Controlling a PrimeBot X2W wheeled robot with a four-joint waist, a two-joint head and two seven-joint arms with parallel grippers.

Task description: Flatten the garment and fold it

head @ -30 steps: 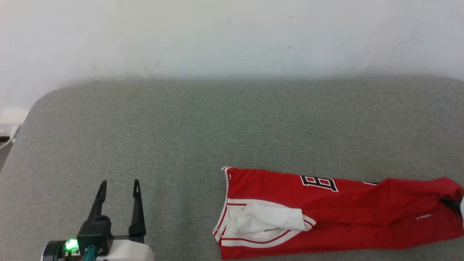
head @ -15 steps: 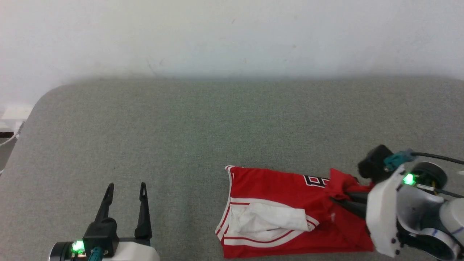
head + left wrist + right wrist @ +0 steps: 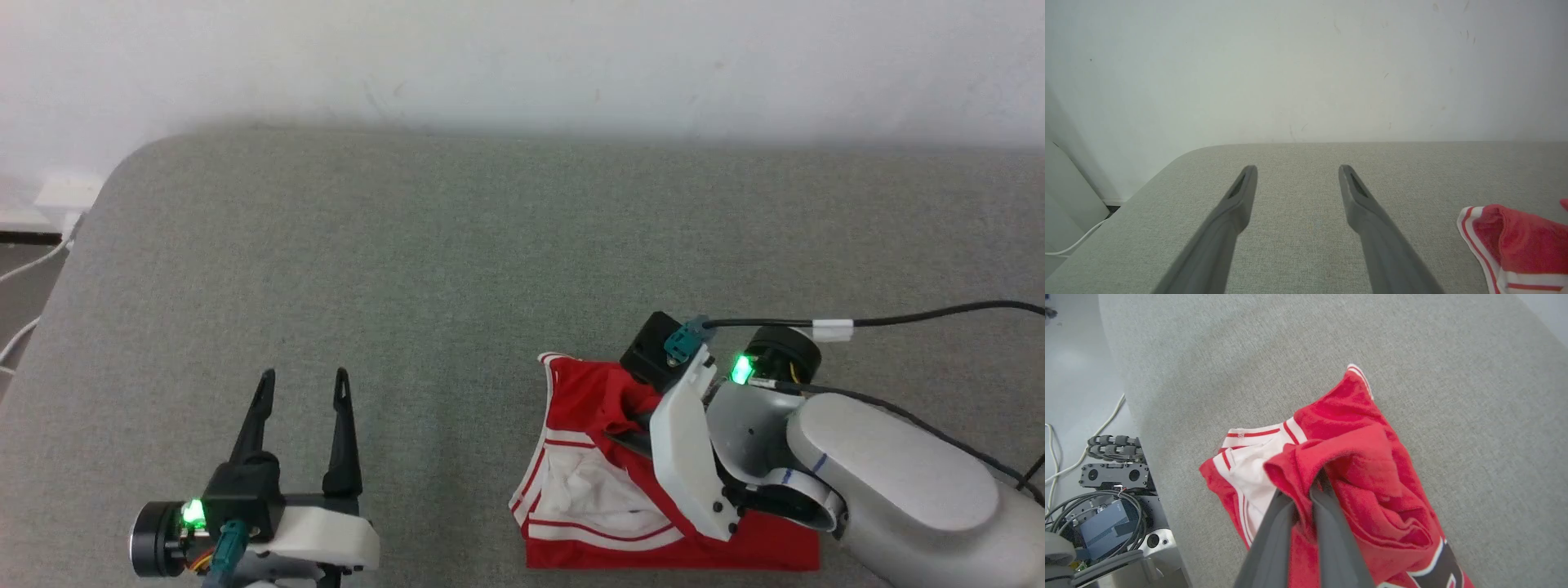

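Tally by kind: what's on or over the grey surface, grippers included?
Garments: 1, the red jersey, bunched.
Grippers: 2, left gripper open, right gripper shut on the jersey.
Total: 3

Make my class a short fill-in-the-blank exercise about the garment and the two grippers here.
1. The garment is mostly ____ with white-striped trim.
2. The right gripper has its jaws ____ on a fold of the garment.
3. The left gripper has its jaws ____ and holds nothing.
Missing words: red; shut; open.
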